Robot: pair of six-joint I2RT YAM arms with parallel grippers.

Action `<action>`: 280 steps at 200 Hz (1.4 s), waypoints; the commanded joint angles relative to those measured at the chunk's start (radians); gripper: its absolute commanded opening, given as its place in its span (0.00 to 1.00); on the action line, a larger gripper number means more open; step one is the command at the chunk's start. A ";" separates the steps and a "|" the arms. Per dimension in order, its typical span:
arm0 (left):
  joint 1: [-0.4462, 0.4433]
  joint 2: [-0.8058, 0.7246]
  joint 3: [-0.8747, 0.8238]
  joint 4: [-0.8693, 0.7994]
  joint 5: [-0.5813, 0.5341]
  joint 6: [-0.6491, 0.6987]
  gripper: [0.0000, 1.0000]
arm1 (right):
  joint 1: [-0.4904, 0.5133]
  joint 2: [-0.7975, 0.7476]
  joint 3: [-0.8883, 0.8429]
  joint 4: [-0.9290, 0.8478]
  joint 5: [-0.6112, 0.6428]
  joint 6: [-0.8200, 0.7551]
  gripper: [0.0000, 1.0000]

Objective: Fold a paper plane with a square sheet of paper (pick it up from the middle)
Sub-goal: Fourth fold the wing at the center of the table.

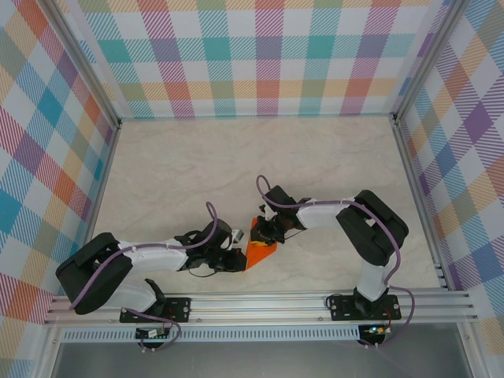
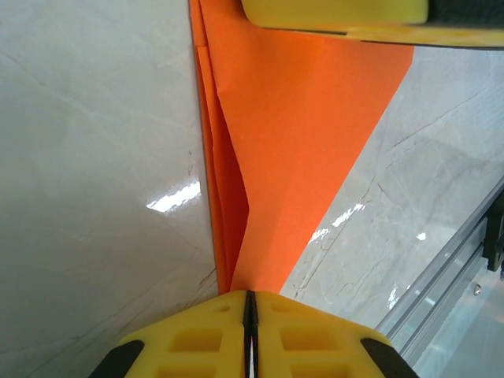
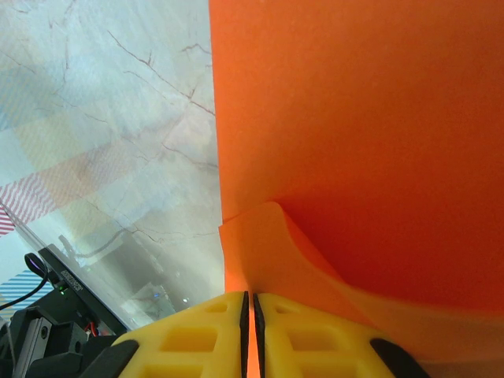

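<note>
At the near edge of the pale, marble-look desk (image 1: 197,157) runs a grey metal rail (image 1: 260,303), and the two black and white robot arms are fixed to it. Just past the rail, about halfway along the near edge, is the small, pointed paper plane (image 1: 260,252) of bright orange folded paper. It looks like a triangle from above. The left pincer (image 1: 239,255) reaches in from the left side and meets the paper at its near left part. In the left wrist view, the left pincer (image 2: 250,295) has its two yellow fingers pressed together, with the narrow end of the paper plane (image 2: 307,142) clamped between them. A long fold runs up the paper there, with thin layers next to it. The right pincer (image 1: 264,232) comes in from the right side and sits at the far end of the paper. In the right wrist view, the right pincer (image 3: 250,298) is pressed together too, nipping a curled flap of the paper plane (image 3: 354,118). Farther back the desk is bare, and checked walls (image 1: 260,55) in many colours stand along its far and side edges.
</note>
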 commanded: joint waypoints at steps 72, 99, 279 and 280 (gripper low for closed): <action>-0.002 0.050 0.028 -0.294 0.017 0.057 0.08 | -0.001 0.055 -0.028 -0.080 0.074 -0.015 0.15; -0.009 0.038 0.046 -0.360 0.021 0.071 0.08 | -0.002 0.055 -0.028 -0.080 0.074 -0.013 0.15; -0.011 0.006 0.211 -0.158 -0.119 -0.004 0.13 | -0.001 0.063 -0.023 -0.083 0.074 -0.013 0.15; -0.010 0.008 0.210 -0.155 -0.119 -0.004 0.13 | -0.001 0.063 -0.023 -0.083 0.074 -0.013 0.15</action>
